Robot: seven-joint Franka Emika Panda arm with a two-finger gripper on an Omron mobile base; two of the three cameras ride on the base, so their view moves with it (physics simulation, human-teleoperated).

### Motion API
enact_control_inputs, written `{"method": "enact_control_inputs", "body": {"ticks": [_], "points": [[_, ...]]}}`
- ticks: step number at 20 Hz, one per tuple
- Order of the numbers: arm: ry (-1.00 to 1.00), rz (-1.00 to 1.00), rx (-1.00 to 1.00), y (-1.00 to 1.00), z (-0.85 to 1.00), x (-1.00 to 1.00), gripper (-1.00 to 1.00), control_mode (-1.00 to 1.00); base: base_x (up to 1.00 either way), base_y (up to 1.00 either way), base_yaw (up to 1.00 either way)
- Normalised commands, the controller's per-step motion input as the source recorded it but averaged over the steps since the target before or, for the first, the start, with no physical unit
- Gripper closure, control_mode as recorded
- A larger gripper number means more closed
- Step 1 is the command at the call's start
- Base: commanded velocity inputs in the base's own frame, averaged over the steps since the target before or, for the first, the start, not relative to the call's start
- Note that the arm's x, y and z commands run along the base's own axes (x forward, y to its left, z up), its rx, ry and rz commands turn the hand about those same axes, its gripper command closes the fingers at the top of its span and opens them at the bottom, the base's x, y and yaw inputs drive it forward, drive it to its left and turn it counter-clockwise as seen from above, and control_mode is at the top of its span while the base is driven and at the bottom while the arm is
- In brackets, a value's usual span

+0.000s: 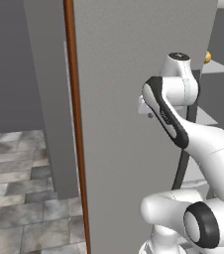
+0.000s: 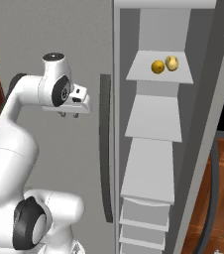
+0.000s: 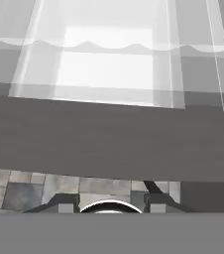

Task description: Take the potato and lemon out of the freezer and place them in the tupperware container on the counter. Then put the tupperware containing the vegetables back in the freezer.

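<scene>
Inside the open freezer [image 2: 156,129], the potato [image 2: 172,62] and lemon [image 2: 157,67] sat up and right of the empty, part-open gripper [image 2: 69,115].

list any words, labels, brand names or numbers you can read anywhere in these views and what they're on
None: no text, label, brand or number is readable.
The tall plain grey freezer, its flat grey door with the long dark vertical handle, and the white robot arm carry no readable lettering.

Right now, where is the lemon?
In the right base view, the lemon sits on the upper shelf of the open freezer, touching or nearly touching the potato at its right.
</scene>
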Motion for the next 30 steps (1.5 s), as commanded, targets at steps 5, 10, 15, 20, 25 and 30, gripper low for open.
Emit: {"method": "enact_control_inputs", "body": {"ticks": [5,10,15,20,25,30], "points": [[-0.20,0.00,-0.08,0.21,0.07,-0.40,-1.00,-1.00,0.00,0.00,0.00],[-0.16,-0.01,-0.09,0.05,0.26,-0.63,-1.00,-1.00,0.00,0.00,0.00],[-0.01,-0.06,-0.02,-0.01,0.11,-0.59,-1.00,-1.00,0.00,0.00,0.00],[0.00,-0.07,0.00,-0.28,0.01,-0.20,-1.00,-1.00,0.00,0.00,0.00],[0.00,-0.05,0.05,-0.39,0.00,-0.16,-1.00,-1.00,0.00,0.00,0.00],[0.00,0.00,0.08,-0.16,0.00,-0.23,-1.00,-1.00,0.00,0.00,0.00]]}}
